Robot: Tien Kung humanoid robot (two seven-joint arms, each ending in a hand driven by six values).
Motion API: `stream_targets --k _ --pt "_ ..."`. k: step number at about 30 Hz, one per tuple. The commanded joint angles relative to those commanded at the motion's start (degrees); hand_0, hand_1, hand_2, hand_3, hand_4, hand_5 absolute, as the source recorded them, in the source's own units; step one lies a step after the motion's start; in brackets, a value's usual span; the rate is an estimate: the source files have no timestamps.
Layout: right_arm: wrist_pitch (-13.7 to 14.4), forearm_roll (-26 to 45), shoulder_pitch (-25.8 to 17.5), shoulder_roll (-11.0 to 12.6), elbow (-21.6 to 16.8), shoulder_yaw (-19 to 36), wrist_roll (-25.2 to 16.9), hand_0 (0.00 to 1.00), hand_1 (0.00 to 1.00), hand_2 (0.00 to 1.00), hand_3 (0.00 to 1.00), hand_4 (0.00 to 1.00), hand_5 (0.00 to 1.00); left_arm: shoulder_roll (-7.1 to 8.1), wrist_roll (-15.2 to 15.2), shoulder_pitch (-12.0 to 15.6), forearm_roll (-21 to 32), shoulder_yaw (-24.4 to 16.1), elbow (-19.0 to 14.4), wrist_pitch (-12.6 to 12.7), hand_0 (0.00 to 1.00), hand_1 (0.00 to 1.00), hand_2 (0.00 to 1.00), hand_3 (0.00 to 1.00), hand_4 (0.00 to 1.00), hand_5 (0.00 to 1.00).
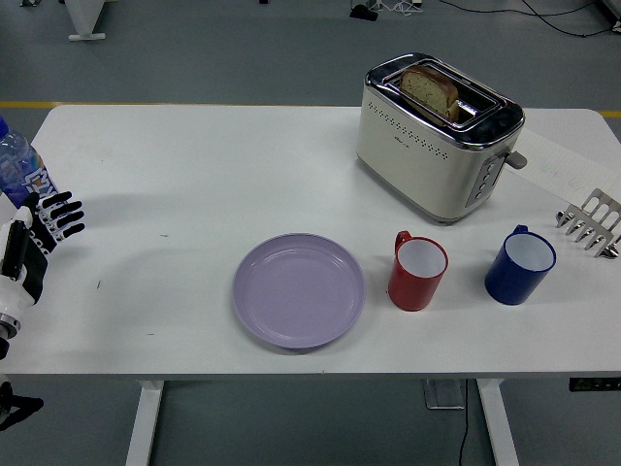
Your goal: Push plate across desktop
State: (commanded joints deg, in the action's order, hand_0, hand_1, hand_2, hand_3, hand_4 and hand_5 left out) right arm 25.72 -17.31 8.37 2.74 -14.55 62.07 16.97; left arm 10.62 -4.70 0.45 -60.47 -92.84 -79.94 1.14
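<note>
Presently your plate (299, 290) lies flat on the white table (194, 155), near the front edge and a little left of centre, with nothing on it and nothing touching its rim. That placement leaves open table to its left and beyond it. To its right stands a red mug (418, 271), just beside the rim, so a push to the right would carry the plate into it. Further right you have a blue mug (520, 264), and beyond the mugs a cream toaster (439, 136) with a slice of bread (430, 91) standing in its slot. A metal rack (590, 223) sits at the right edge.

Your left hand (41, 233) is at the table's left edge, well apart from the plate, fingers spread and holding nothing. A water bottle (17, 173) stands just behind it. Your right hand is out of view.

In my judgement this layout fits either a plate awaiting its push or one already pushed to its place with the hand drawn clear; the scene alone does not settle which.
</note>
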Motion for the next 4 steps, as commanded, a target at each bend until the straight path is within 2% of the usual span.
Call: stream_targets --k 4 --pt "0.0 0.2 0.1 0.0 0.1 -0.1 -0.2 0.551 0.451 0.579 0.581 0.299 0.469 -0.06 0.0 -0.1 0.0 0.1 0.1 0.0 0.688 0.709 0.685 0.678 0.546 0.998"
